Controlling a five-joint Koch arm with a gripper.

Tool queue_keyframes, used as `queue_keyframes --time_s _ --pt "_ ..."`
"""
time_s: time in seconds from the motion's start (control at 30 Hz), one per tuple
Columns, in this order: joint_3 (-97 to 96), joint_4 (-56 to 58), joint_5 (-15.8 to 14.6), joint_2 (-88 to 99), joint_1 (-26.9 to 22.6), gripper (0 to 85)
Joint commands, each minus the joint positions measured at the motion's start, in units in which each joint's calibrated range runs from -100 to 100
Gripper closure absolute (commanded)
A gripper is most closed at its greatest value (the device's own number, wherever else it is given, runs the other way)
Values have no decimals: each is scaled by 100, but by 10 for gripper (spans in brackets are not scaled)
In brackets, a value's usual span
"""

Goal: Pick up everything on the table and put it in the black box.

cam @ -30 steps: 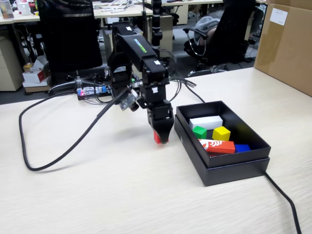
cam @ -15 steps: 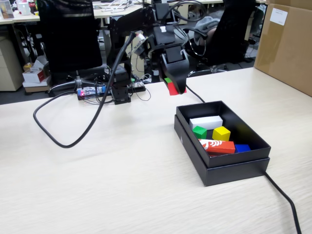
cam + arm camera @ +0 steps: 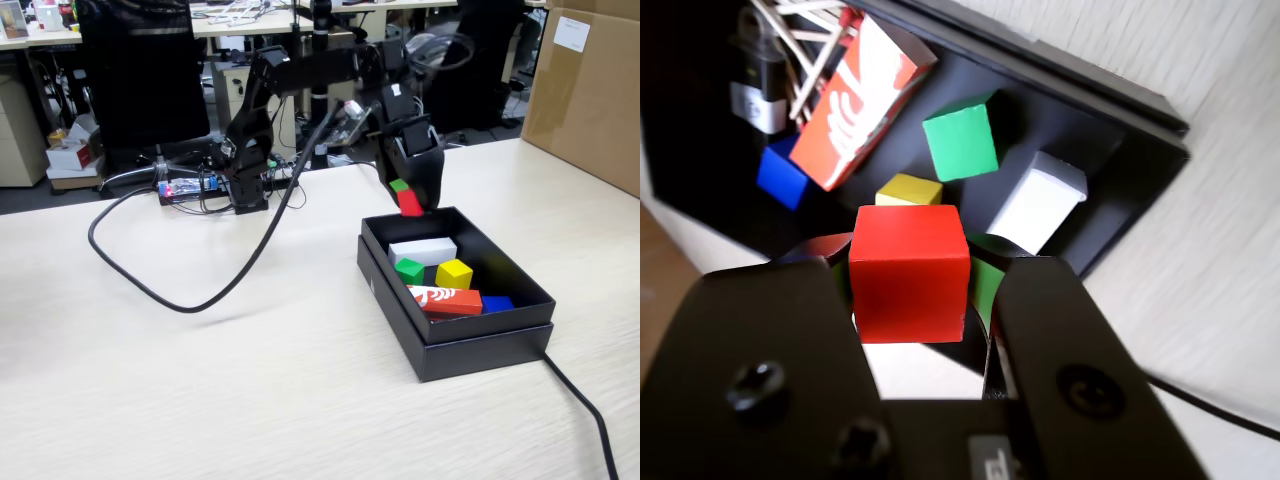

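The red cube (image 3: 908, 270) is held between the jaws of the end effector (image 3: 408, 200), above the 11 o'clock corner of the black box (image 3: 470, 350) in the fixed view. The green cube (image 3: 409, 270) and the yellow cube (image 3: 454, 273) are seen resting on the floor of the box, close together near its centre, yellow at 3 o'clock of green. The shallow matte box is set on the pale wood-grain bench (image 3: 200, 380).

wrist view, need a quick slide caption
Gripper holding the red cube above the black box, green cube and yellow cube inside.
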State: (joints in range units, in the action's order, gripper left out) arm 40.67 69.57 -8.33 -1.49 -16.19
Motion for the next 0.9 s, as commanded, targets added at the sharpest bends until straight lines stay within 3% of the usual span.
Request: queue_keyframes --time_s 0.0,0.47,0.53,0.67,0.87 --pt "358 -499 -34 -144 -54 716" --pt "-422 -1259 -44 -1165 -132 702" --pt "-476 -1259 -39 -1176 -147 609" --pt "-476 -1259 -44 -1108 -132 524" --pt "-522 -1259 -39 -213 -68 475"
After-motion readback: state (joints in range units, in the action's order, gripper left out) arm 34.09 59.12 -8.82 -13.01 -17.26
